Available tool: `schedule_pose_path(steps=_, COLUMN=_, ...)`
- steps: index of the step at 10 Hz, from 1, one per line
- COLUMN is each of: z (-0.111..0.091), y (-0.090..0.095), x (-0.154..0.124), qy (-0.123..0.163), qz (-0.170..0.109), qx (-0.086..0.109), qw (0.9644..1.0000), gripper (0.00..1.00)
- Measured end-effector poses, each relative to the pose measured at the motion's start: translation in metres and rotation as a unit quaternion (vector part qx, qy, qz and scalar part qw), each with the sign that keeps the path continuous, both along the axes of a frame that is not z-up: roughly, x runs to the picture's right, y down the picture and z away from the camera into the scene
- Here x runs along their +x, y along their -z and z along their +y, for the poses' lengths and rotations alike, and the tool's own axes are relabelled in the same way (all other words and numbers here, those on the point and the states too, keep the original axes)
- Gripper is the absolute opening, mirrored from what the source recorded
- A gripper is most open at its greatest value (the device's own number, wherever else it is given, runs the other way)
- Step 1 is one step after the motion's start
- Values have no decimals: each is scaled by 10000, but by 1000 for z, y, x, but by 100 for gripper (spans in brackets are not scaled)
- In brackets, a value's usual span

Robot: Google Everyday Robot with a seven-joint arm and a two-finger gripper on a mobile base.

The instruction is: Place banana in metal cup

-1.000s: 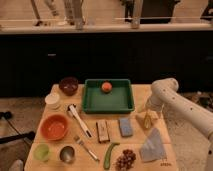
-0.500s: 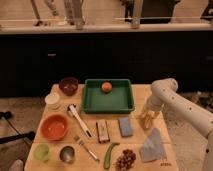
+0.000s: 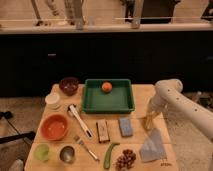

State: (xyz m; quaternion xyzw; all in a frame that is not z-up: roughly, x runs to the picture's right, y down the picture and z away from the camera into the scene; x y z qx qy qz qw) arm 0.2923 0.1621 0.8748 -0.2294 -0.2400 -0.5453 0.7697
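pale-yellow and slightly curved, the one small banana (image 3: 149, 120) stands upright at the gripper (image 3: 149, 125), just right of the one green plastic tray (image 3: 120, 97); whether the gripper clasps it cannot be told. three cups sit left of the tray: one white cup (image 3: 52, 100) beside it, one light-green plastic cup (image 3: 42, 151) and one round shiny steel metal cup (image 3: 67, 153) farther front. one orange bowl (image 3: 54, 127) and one dark red bowl (image 3: 69, 85) also lie left.

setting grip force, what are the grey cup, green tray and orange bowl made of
Cup: looks like steel, grey with a dull sheen. Tray: likely plastic, even green with no glare. Bowl: probably plastic, flat orange; glazed ceramic is possible. The hand hangs at the right, apart from all three.
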Motion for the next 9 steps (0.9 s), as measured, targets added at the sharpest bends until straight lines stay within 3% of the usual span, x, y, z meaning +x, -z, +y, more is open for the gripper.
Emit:
schedule_pose_path(steps=3, z=-6, y=14, x=-3, qy=-56, qz=-2, qx=111, qw=9999, gripper=0)
schedule_pose_path(steps=5, z=-12, y=36, x=-11, qy=-37, qz=-17, qx=228, qw=9997, gripper=0)
schedule_pose_path(steps=9, z=-18, y=80, x=-61, qy=194, qz=-143, qx=402, qw=9989, gripper=0)
